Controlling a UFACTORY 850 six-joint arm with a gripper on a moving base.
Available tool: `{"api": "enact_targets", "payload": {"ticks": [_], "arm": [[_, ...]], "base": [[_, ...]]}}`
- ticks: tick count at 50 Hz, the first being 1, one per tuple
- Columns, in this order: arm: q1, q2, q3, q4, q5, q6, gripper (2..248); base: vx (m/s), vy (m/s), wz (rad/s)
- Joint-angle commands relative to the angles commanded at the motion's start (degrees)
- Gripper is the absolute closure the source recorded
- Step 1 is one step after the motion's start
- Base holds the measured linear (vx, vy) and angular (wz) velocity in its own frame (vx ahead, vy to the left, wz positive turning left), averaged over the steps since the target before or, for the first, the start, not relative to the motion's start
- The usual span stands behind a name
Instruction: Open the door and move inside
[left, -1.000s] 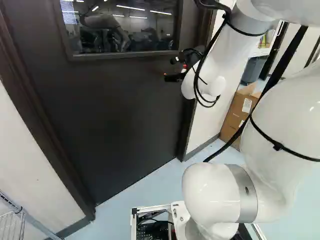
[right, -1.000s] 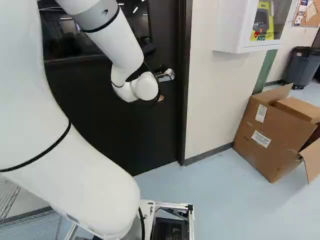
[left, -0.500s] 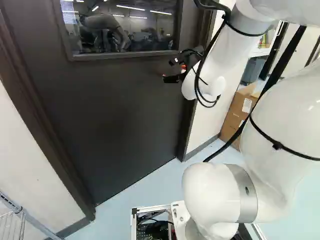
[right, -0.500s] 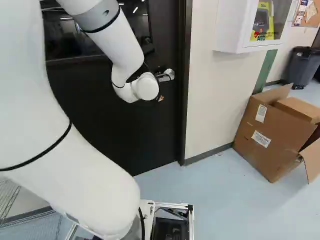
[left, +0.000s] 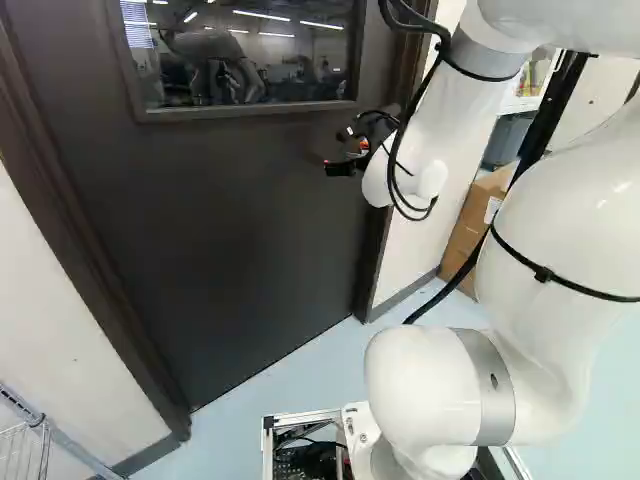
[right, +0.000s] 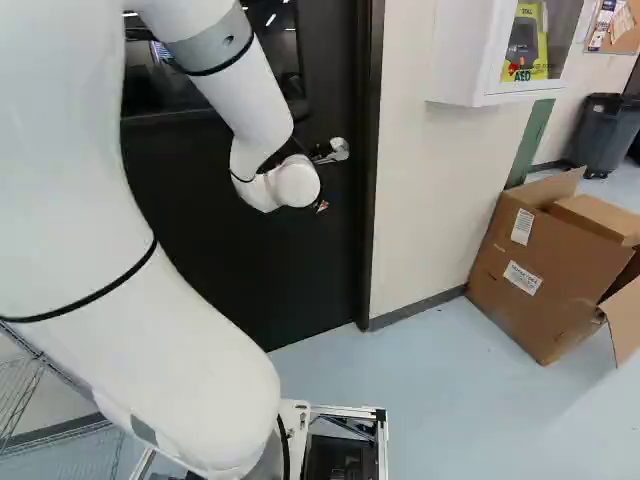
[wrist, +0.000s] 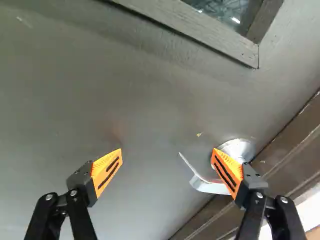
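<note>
Claw (left: 336, 151) spread near door handle (wrist: 206, 186); right base view mostly hides claw.

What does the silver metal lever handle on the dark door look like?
The silver metal lever handle has a shiny round base plate and a slim lever with a bent end, pointing away from the nearby dark brown door frame. It's mounted on the flat dark door. One orange pad of the open black gripper hides part of it; whether they touch, I can't tell.
</note>
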Motion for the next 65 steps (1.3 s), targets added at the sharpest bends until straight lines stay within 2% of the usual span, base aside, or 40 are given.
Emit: {"api": "enact_targets", "payload": {"ticks": [65], "arm": [[0.3, -7.8, 1.3, 0.0, 0.0, 0.0, 3]], "base": [[0.0, 0.0, 0.0]]}}
